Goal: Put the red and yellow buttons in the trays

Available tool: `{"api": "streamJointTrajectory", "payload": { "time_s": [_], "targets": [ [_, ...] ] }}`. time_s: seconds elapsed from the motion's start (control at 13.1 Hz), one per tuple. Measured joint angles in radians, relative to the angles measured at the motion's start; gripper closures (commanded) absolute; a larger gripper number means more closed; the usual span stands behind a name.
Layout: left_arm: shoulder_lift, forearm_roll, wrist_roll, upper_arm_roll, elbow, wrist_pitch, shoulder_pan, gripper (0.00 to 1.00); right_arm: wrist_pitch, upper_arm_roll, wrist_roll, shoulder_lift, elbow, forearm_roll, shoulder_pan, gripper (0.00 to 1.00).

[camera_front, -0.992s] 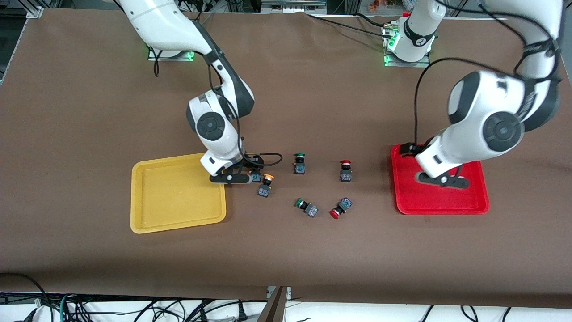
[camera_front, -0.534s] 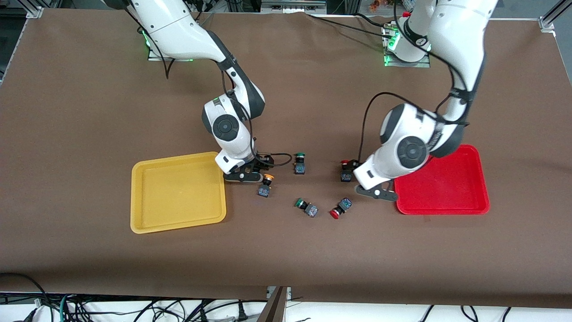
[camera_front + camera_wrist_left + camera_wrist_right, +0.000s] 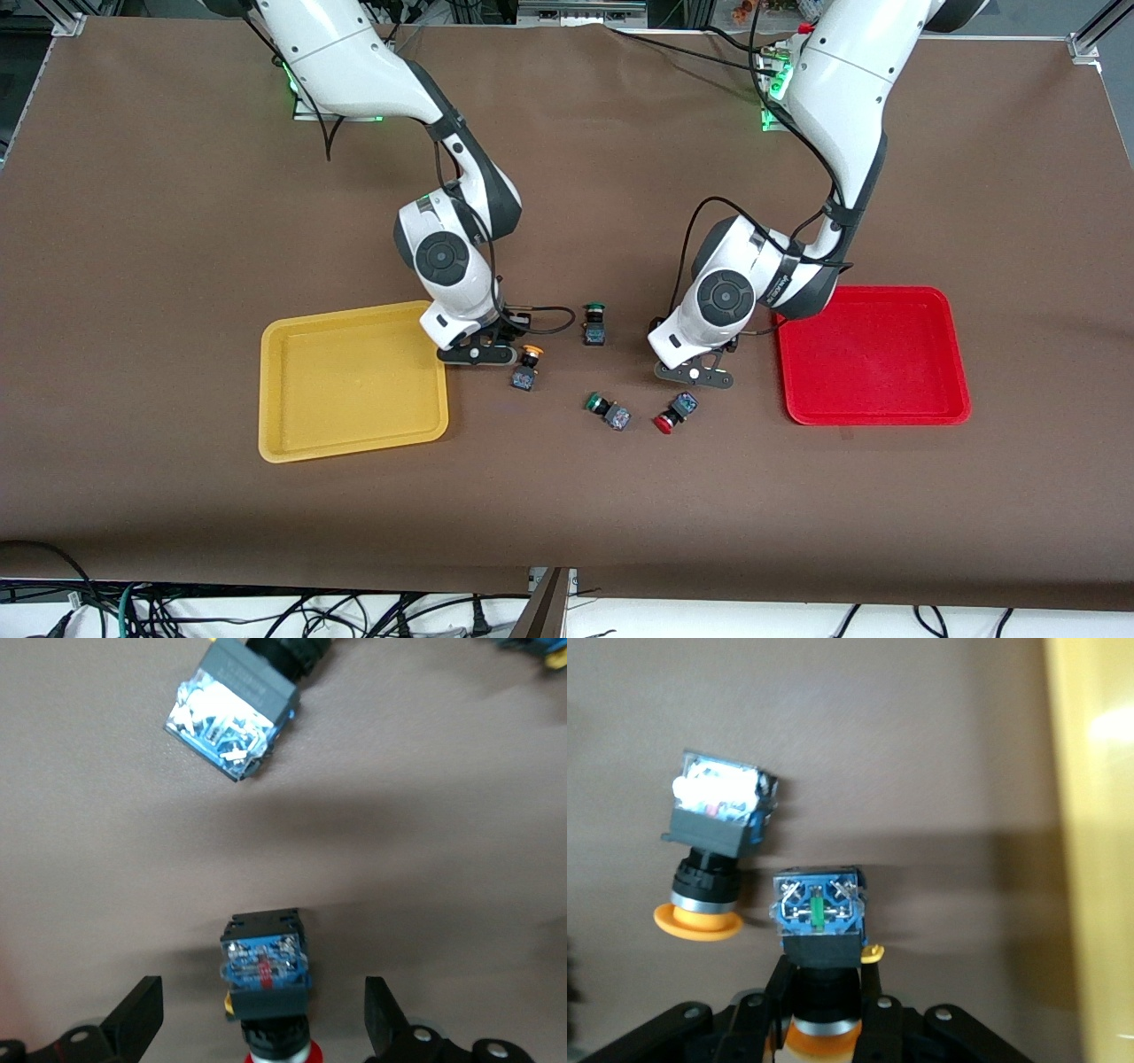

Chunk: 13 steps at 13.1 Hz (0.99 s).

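Note:
My right gripper [image 3: 479, 354] is low beside the yellow tray [image 3: 292, 443], at its corner. In the right wrist view it [image 3: 824, 974] is shut on a yellow button [image 3: 819, 920]. The second yellow button [image 3: 526, 367] lies close by, and also shows in the right wrist view [image 3: 713, 859]. My left gripper [image 3: 696, 376] is low between the buttons and the red tray [image 3: 873, 399]. Its fingers [image 3: 135, 1023] are open, with a red button [image 3: 266, 979] between them; the arm hides that button in the front view. The other red button [image 3: 674, 414] lies on its side.
Two green-capped switches lie on the brown cloth, one [image 3: 594, 324] farther from the front camera between the grippers, one [image 3: 609, 412] beside the lying red button. A switch body [image 3: 233, 719] shows in the left wrist view. The yellow tray's rim [image 3: 1099, 859] edges the right wrist view.
My left arm has swung from over the red tray to over the red button, fingers open. My right gripper has shifted slightly away from the yellow tray.

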Motion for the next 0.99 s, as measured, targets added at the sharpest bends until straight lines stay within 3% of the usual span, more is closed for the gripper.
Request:
{"api": "streamJointTrajectory", "payload": {
  "time_s": [0.08, 0.15, 0.31, 0.38, 0.46, 0.53, 0.61, 0.76, 0.99],
  "targets": [
    [0.006, 0.002, 0.000, 0.001, 0.000, 0.009, 0.000, 0.56, -0.084, -0.016, -0.067, -0.022, 0.027, 0.000, -0.024, 0.85],
    [0.010, 0.003, 0.000, 0.001, 0.000, 0.016, 0.000, 0.63, -0.171, -0.025, -0.148, -0.043, 0.059, 0.000, -0.063, 0.83],
    [0.012, 0.003, 0.000, 0.001, 0.000, 0.020, 0.000, 0.81, -0.283, -0.031, -0.329, -0.074, 0.107, -0.004, -0.164, 0.66],
    [0.012, 0.003, 0.000, 0.001, 0.000, 0.021, -0.001, 0.82, -0.291, -0.036, -0.408, -0.077, 0.111, -0.011, -0.208, 0.56],
    [0.012, 0.004, 0.001, 0.001, 0.001, 0.021, 0.000, 0.85, -0.288, -0.038, -0.471, -0.070, 0.109, -0.020, -0.250, 0.41],
    [0.012, 0.004, 0.001, 0.003, 0.002, 0.021, 0.000, 0.85, -0.275, -0.039, -0.515, -0.054, 0.104, -0.025, -0.285, 0.11],
    [0.009, 0.005, 0.005, 0.006, 0.004, 0.018, 0.001, 0.85, -0.248, -0.039, -0.552, -0.030, 0.100, -0.027, -0.311, 0.01],
    [-0.015, 0.006, 0.045, 0.026, 0.032, -0.047, 0.013, 0.84, -0.217, -0.039, -0.590, 0.000, 0.100, -0.027, -0.336, 0.01],
    [-0.097, 0.009, 0.270, 0.056, 0.115, -0.272, 0.112, 0.82, -0.239, -0.014, -0.481, -0.012, 0.117, -0.013, -0.326, 0.01]
  ]
}}
